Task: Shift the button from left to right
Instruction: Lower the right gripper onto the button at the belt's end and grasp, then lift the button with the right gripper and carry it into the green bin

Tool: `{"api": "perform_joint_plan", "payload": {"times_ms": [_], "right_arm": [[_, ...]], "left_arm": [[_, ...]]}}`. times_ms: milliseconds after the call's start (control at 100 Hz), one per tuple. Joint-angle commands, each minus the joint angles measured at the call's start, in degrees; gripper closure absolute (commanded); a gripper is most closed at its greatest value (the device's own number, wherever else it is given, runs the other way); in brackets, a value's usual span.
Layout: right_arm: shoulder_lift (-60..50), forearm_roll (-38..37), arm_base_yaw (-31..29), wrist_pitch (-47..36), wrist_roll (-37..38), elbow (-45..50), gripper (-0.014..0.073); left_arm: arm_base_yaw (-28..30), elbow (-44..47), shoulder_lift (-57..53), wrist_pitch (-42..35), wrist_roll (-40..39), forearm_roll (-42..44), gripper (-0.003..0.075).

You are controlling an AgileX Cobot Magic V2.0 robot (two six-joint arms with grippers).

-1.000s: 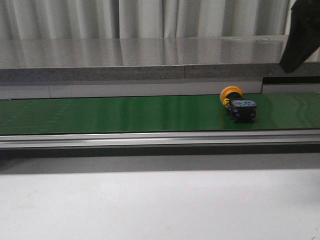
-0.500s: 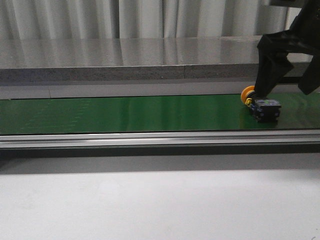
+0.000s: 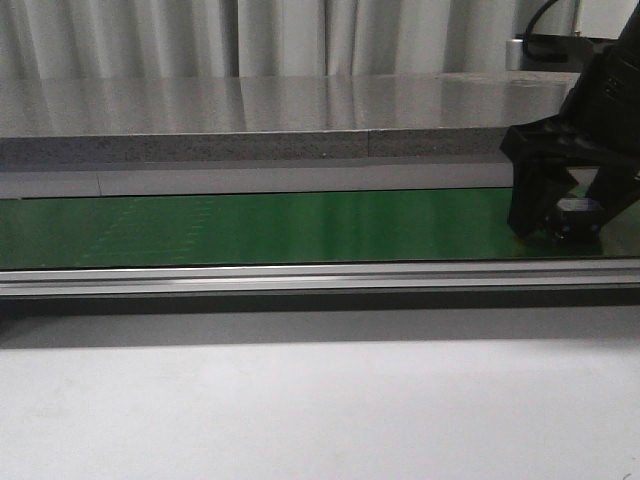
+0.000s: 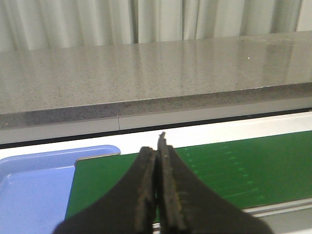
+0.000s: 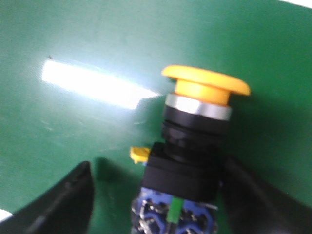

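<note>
The button lies on its side on the green belt (image 3: 300, 225) at the far right. In the right wrist view I see its yellow-orange cap (image 5: 206, 86) and its black body (image 5: 183, 173) with a blue end and a green mark. My right gripper (image 5: 157, 166) is open, with one finger on each side of the body; the left finger (image 5: 58, 204) stands apart from it. In the front view the right gripper (image 3: 562, 205) is down on the belt and hides most of the button (image 3: 577, 213). My left gripper (image 4: 157, 146) is shut and empty above the belt's left end.
A blue tray (image 4: 34, 185) sits at the belt's left end. A metal rail (image 3: 300, 277) runs along the belt's near edge. A grey stone ledge (image 3: 250, 110) and curtains stand behind the belt. A white table surface (image 3: 300, 410) lies in front.
The button has travelled to the right along the belt. My right gripper has come down from the upper right and now straddles it, hiding its cap in the front view.
</note>
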Motion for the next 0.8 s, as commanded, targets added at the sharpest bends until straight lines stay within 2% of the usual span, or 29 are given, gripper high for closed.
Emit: {"api": "perform_joint_plan", "payload": {"times_ms": [0,50,140,480,590,790], "right_arm": [[-2.0,-0.1,-0.1,-1.9,-0.8,-1.7,0.0227],[-2.0,-0.1,-0.1,-1.9,-0.8,-1.7,0.0303],[-2.0,-0.1,-0.1,-1.3,-0.8,-1.7,0.0356],[-4.6,-2.5,-2.1,3.9,-0.8,-6.8,0.0358],[-6.0,-3.2,-5.0,5.3,-1.7,-8.7,0.0358],[-6.4,-3.2,-12.9,8.6,-9.1,-12.4,0.0358]], "left_arm": [[-0.4,-1.7,0.5,-4.1,-0.1,-0.4,0.0740],[-0.4,-1.7,0.5,-4.1,-0.1,-0.4,0.0740],[-0.4,-1.7,0.5,-4.1,-0.1,-0.4,0.0740],[-0.4,-1.7,0.5,-4.1,-0.1,-0.4,0.0740],[-0.4,-1.7,0.5,-4.1,-0.1,-0.4,0.0740],[-0.4,-1.7,0.5,-4.1,-0.1,-0.4,0.0740]]}}
